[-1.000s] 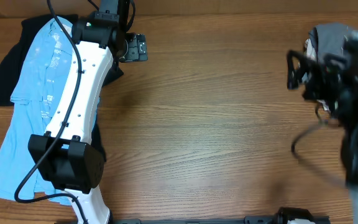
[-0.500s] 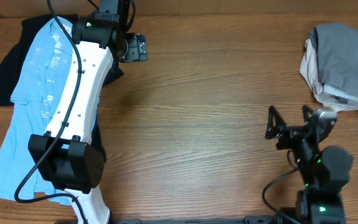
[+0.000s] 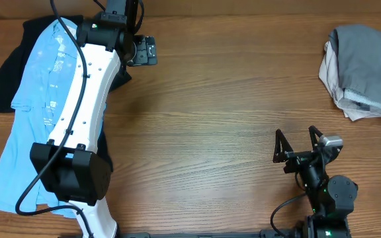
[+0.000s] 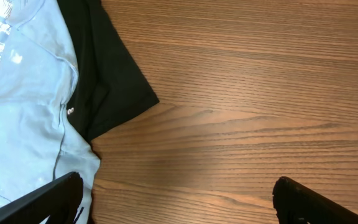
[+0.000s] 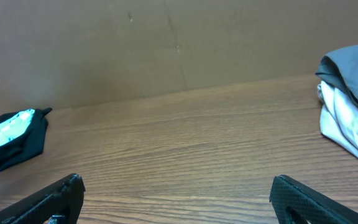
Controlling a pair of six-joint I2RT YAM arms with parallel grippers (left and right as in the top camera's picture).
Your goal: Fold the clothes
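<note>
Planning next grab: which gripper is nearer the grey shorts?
Right. In the overhead view the right gripper sits below-left of the grey shorts; the left gripper is far across, by the blue shirt.

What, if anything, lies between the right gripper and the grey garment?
Nothing visible does. Only bare table lies between the open right gripper and the grey garment, which rests on a beige garment.
</note>
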